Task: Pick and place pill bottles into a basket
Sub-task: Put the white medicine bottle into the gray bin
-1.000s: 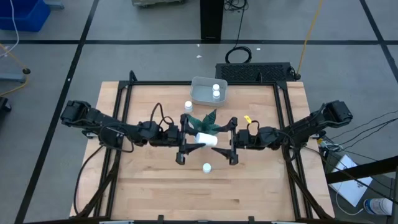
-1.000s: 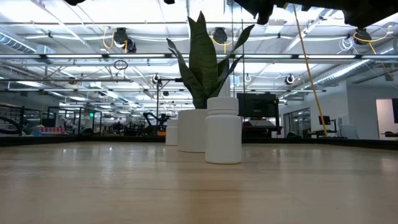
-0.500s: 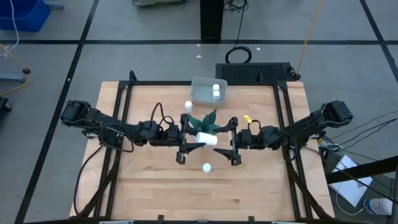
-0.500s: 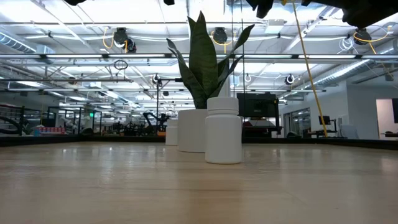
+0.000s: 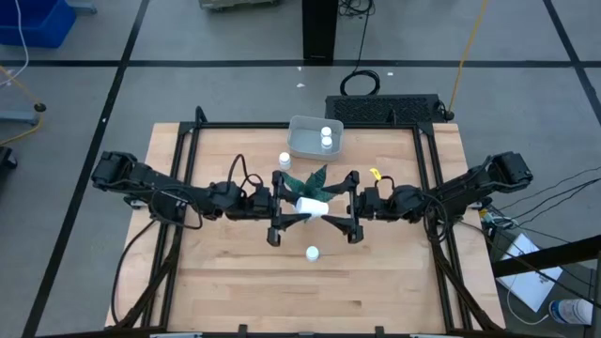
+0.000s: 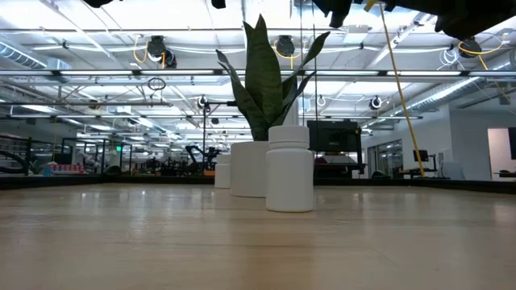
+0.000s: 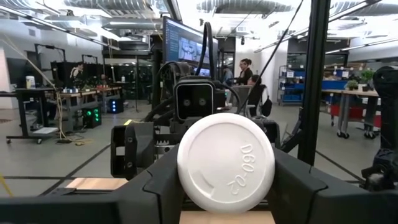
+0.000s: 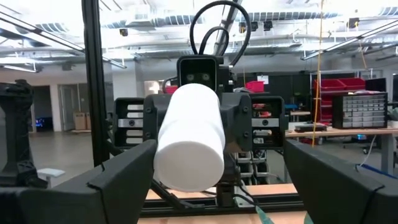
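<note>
Since a second ago the right gripper [image 5: 346, 205], spread wide, has stayed around the pill bottle [image 5: 312, 207] clamped sideways mid-air by the left gripper [image 5: 285, 207], presumably for handover toward the far basket [image 5: 297, 143].
</note>
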